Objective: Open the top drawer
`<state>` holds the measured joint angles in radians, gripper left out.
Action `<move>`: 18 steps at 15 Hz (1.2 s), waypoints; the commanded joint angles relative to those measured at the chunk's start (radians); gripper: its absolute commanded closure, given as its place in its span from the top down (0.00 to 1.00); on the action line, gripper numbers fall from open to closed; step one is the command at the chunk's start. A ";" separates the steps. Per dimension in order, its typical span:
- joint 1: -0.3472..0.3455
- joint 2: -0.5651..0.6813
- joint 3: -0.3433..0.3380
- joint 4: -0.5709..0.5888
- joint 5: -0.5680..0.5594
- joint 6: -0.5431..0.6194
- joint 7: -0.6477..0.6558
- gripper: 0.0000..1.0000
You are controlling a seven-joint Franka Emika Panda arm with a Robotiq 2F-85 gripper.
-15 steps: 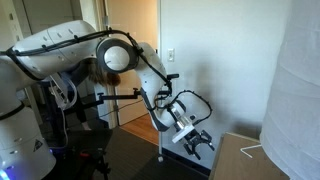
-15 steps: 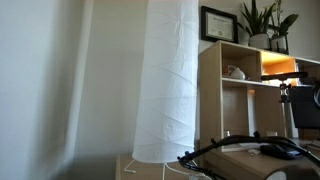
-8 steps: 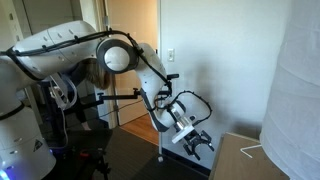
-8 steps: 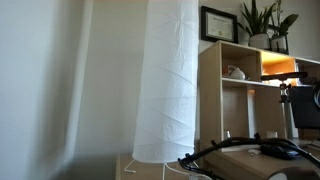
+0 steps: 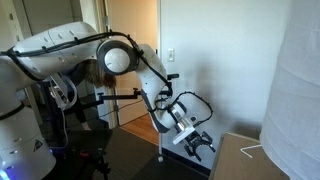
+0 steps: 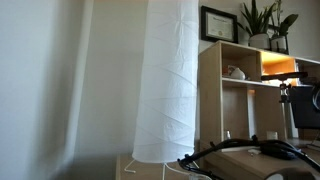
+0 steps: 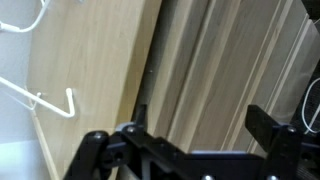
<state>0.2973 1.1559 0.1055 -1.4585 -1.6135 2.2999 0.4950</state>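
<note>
My gripper (image 5: 200, 143) hangs open and empty just off the near edge of a light wooden cabinet top (image 5: 250, 158). In the wrist view the gripper (image 7: 200, 125) points down with its two black fingers (image 7: 266, 126) spread wide apart. Between them I see the cabinet's edge and its wooden front (image 7: 230, 60). The cabinet top (image 7: 90, 60) fills the left of that view. Drawer fronts show in the wrist view, but no handle shows in any view. In an exterior view only dark cables and arm parts (image 6: 250, 150) show at the bottom.
A tall white paper lamp (image 5: 298, 90) stands on the cabinet; it also shows in an exterior view (image 6: 170, 80). Its white cord (image 7: 45, 100) lies on the top. A wooden shelf unit (image 6: 235, 80) with plants stands beyond. A doorway (image 5: 130, 60) is behind the arm.
</note>
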 commanded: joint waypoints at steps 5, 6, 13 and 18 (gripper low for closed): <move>0.000 0.009 0.002 0.012 0.000 -0.001 -0.003 1.00; 0.000 0.010 0.002 0.012 0.000 -0.001 -0.003 1.00; 0.004 0.018 -0.007 0.017 -0.023 0.008 0.006 1.00; 0.013 0.027 -0.018 0.032 -0.082 0.015 0.054 1.00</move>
<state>0.2979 1.1723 0.1056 -1.4507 -1.6390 2.3002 0.5014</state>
